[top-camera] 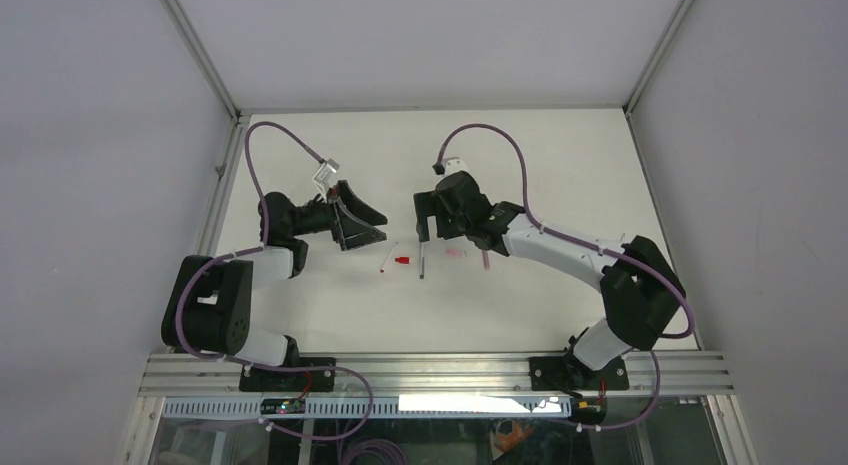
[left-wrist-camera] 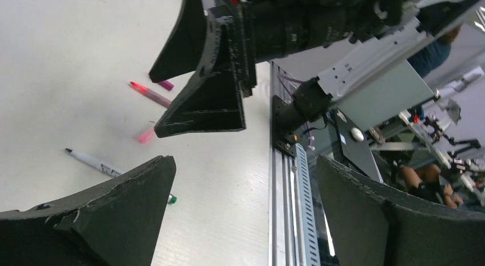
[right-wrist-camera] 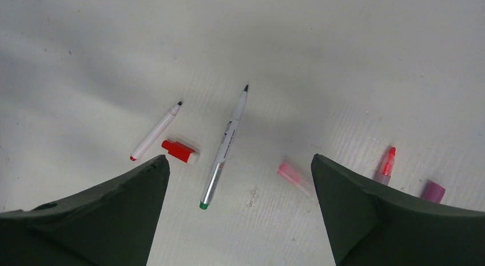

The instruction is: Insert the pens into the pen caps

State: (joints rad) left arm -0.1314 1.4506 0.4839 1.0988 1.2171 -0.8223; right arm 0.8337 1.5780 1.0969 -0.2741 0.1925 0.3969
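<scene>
A white pen with a red end point(right-wrist-camera: 154, 131) lies beside a red cap point(right-wrist-camera: 178, 151). A longer green-ended pen point(right-wrist-camera: 225, 149) lies to their right, then a pale pink cap point(right-wrist-camera: 294, 177), a pink pen point(right-wrist-camera: 386, 165) and a magenta cap point(right-wrist-camera: 433, 191). All lie loose on the white table, pens uncapped. My right gripper point(right-wrist-camera: 239, 158) is open and empty, hovering above the green-ended pen and pink cap. My left gripper point(left-wrist-camera: 246, 160) is open and empty, left of the pens point(top-camera: 380, 227). In the top view the red cap point(top-camera: 402, 260) and green-ended pen point(top-camera: 421, 263) lie between both grippers.
The right gripper's black fingers point(left-wrist-camera: 211, 100) hang in front of the left wrist camera. The aluminium rail point(top-camera: 430, 370) runs along the table's near edge. Walls with metal posts point(top-camera: 235, 115) close the back and sides.
</scene>
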